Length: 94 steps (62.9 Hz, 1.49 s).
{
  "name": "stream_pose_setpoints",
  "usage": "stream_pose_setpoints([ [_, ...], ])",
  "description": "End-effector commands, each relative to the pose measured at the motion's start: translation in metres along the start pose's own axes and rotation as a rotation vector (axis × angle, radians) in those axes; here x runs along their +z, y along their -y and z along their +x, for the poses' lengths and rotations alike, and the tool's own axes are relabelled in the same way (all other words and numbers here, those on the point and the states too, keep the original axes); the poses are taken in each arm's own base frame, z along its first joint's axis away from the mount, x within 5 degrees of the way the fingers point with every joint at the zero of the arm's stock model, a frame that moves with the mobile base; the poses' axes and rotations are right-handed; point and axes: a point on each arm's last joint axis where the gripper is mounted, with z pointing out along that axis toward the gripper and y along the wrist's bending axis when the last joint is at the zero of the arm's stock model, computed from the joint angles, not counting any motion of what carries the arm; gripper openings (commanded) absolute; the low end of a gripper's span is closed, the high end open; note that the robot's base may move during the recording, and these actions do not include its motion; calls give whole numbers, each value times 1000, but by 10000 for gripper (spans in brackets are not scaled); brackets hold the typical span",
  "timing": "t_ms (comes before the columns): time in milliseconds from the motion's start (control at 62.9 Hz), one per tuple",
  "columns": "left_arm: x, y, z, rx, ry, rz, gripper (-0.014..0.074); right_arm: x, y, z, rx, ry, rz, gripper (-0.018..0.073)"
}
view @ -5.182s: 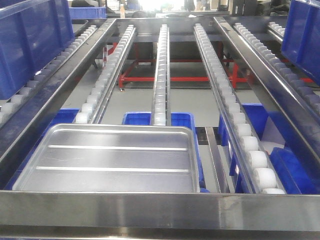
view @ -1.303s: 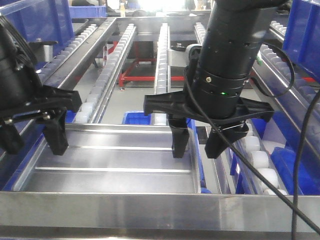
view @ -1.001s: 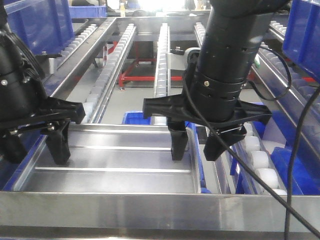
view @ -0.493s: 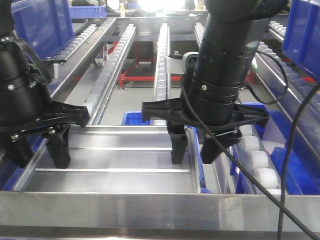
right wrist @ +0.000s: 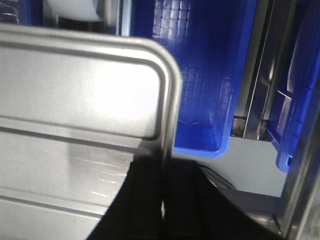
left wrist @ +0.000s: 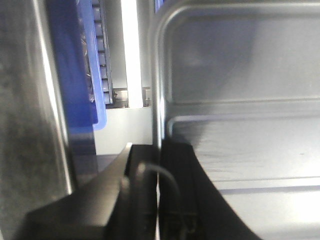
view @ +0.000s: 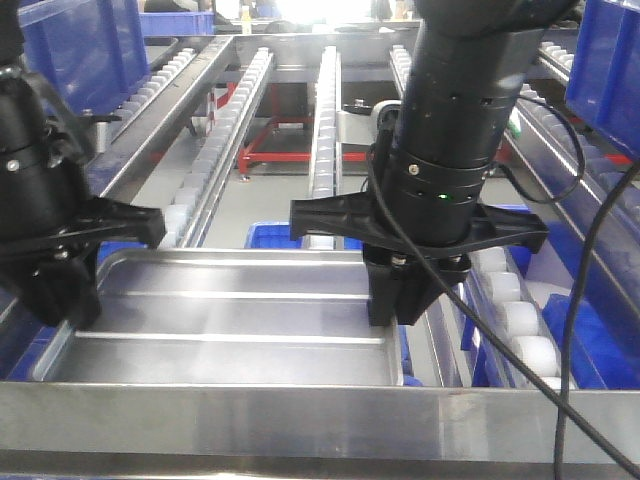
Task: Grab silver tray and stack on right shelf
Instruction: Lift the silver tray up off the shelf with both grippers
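Observation:
The silver tray (view: 230, 320) lies flat just behind the right shelf's polished front crossbar (view: 320, 420), on the near ends of its white roller rails (view: 322, 150). My left gripper (view: 72, 300) is shut on the tray's left rim; in the left wrist view the tray (left wrist: 240, 140) has its rim pinched between the black fingers of that gripper (left wrist: 159, 200). My right gripper (view: 395, 300) is shut on the right rim. The right wrist view shows the tray (right wrist: 75, 100), its rounded far corner, and this gripper (right wrist: 162, 200) clamping the edge.
Blue bins (view: 300, 237) sit below the tray and at the lower right (view: 585, 345). Large blue crates stand on the rack at the upper left (view: 70, 70) and upper right (view: 610, 60). A black cable (view: 585, 300) hangs from the right arm.
Both grippers went from open, with one finger inside the tray, to shut on its side rims. The left gripper shifted left to the left rim. The tray has barely moved.

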Motion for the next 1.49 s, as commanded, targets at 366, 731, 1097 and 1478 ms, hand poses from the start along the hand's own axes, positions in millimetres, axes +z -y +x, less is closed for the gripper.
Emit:
stream_pose_setpoints([
  [366,-107,32,-34,36,209,102,-93,-112,-8,-33,-59,190,-21,56],
  [731,-161,51,-33,60,320,155,-93,-176,-1,-26,-46,323,-100,56],
  [1097,-169,52,-37,58,344,164,-93,-180,1,-24,-46,322,-96,56],
  [1478,-168,51,-35,61,317,153,-93,-178,1,-24,-46,313,-90,56],
])
